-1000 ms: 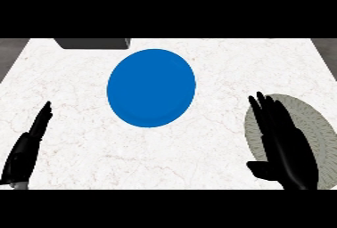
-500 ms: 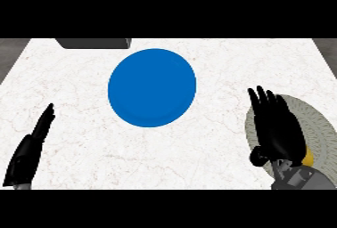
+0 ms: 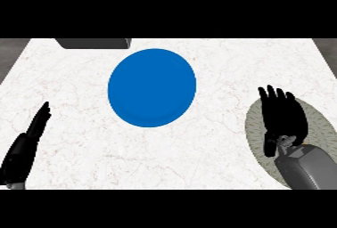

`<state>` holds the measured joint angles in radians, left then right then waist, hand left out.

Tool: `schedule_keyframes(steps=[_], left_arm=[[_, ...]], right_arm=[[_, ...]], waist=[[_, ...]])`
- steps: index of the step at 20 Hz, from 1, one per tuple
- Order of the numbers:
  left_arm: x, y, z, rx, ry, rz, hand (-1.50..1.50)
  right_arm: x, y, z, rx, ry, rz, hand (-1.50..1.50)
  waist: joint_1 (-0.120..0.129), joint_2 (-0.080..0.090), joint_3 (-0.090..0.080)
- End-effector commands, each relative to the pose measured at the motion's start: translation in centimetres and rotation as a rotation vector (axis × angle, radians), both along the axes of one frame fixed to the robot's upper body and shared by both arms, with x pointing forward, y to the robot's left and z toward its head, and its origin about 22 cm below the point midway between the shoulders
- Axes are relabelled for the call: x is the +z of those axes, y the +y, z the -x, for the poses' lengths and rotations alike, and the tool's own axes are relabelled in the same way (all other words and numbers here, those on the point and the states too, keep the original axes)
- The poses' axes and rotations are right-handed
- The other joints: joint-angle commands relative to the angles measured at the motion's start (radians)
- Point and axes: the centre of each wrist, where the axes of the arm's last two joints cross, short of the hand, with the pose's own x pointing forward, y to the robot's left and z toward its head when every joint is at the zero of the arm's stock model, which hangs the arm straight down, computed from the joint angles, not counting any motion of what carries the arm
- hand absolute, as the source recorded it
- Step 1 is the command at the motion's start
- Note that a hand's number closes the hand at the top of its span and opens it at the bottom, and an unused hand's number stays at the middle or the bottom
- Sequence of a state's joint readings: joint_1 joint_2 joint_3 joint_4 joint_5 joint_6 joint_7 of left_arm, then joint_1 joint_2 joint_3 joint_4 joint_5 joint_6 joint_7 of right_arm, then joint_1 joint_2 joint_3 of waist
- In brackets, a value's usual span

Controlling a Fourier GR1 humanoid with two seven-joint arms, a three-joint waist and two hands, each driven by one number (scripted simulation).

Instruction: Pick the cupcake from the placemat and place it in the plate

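Observation:
A blue plate (image 3: 152,87) lies on the white marble counter, left of centre. At the right sits a grey-green oval placemat (image 3: 322,129), mostly covered by my right hand (image 3: 284,116), which hovers over it with fingers straight and spread, pointing away from me. The cupcake is hidden under that hand and forearm; I cannot see it. My left hand (image 3: 34,128) rests edge-on at the lower left, fingers straight, holding nothing.
A dark grey block (image 3: 92,42) stands at the counter's far edge, upper left. The marble counter (image 3: 217,147) stretches between the plate and both hands.
My right hand has moved forward over the placemat, and its grey forearm now shows at the lower right. A yellow speck seen by the hand half a second ago is covered. The left hand stays put.

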<state>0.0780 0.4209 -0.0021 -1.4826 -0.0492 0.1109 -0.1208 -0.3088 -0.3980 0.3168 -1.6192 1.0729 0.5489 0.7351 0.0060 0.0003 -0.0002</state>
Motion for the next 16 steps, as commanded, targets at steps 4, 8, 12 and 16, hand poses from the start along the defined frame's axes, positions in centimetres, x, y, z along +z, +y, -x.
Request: schedule_keyframes(steps=[4,8,12,16], left_arm=[[0.4,-0.9,0.5,-0.004,-0.003,-0.014,0.00],[-2.1,-0.1,1.2,0.004,-0.020,-0.018,0.00],[-1.3,-0.1,-0.2,-0.001,0.016,-0.014,0.00],[-0.4,-0.9,0.0,-0.004,0.012,0.009,0.00]], right_arm=[[-1.4,-1.8,-2.2,-0.020,0.061,-0.001,-1.50],[-1.4,-1.2,-2.0,-0.023,0.121,0.006,-1.50],[-2.6,-3.0,-2.0,-0.038,0.162,0.008,-1.50],[-2.2,-1.0,-1.9,-0.065,0.162,0.048,-1.50]], waist=[[0.000,0.000,0.000],[-0.003,0.000,0.000],[-0.005,0.000,0.000],[-0.003,-0.001,0.000]])
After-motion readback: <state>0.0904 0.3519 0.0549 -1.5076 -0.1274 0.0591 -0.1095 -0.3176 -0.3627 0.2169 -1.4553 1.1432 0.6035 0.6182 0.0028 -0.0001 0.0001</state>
